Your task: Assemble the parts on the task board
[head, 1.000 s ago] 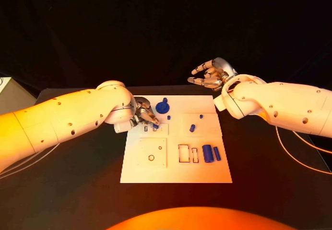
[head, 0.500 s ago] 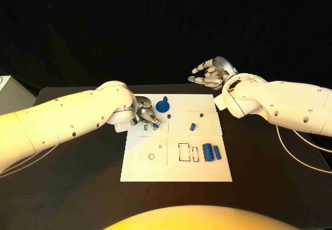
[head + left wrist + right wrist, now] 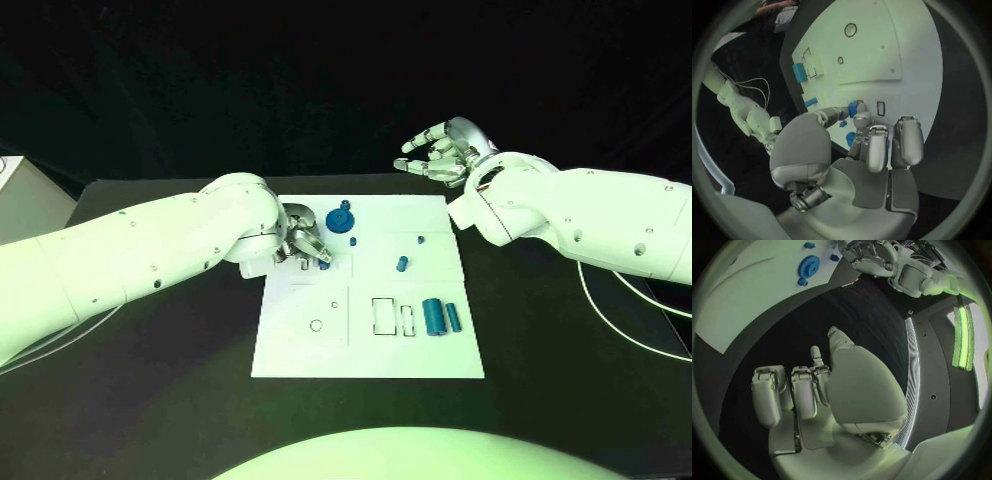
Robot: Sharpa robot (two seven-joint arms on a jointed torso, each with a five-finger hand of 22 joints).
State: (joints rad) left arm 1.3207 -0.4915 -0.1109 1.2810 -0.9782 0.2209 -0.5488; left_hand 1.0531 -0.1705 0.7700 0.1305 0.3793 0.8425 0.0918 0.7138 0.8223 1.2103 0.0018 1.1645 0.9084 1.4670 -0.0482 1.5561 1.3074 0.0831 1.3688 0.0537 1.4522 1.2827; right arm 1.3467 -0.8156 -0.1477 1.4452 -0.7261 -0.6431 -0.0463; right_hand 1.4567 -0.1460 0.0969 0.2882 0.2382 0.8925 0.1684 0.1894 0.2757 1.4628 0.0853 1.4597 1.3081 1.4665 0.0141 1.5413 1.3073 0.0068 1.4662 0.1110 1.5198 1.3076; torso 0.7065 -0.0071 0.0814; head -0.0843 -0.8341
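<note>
The white task board (image 3: 369, 350) lies in the middle of the black table. My left hand (image 3: 300, 245) is down on its upper left part, and its thumb and a finger pinch a small blue part (image 3: 856, 107) beside a small rectangular slot (image 3: 881, 108). A blue round disc part (image 3: 340, 220) stands just beyond that hand. Two small blue pegs (image 3: 420, 240) (image 3: 401, 264) stand right of centre, and two blue cylinders (image 3: 433, 317) (image 3: 453, 318) lie near the right edge. My right hand (image 3: 440, 155) is raised beyond the board's far right corner, its fingers loosely bent and holding nothing.
Two rectangular outlines (image 3: 382, 316) and a ring-shaped hole (image 3: 316, 325) mark the near half of the board. Bare black table (image 3: 144, 400) surrounds the board. A pale box corner (image 3: 7, 170) shows at the far left. The disc part (image 3: 808, 265) appears in the right wrist view.
</note>
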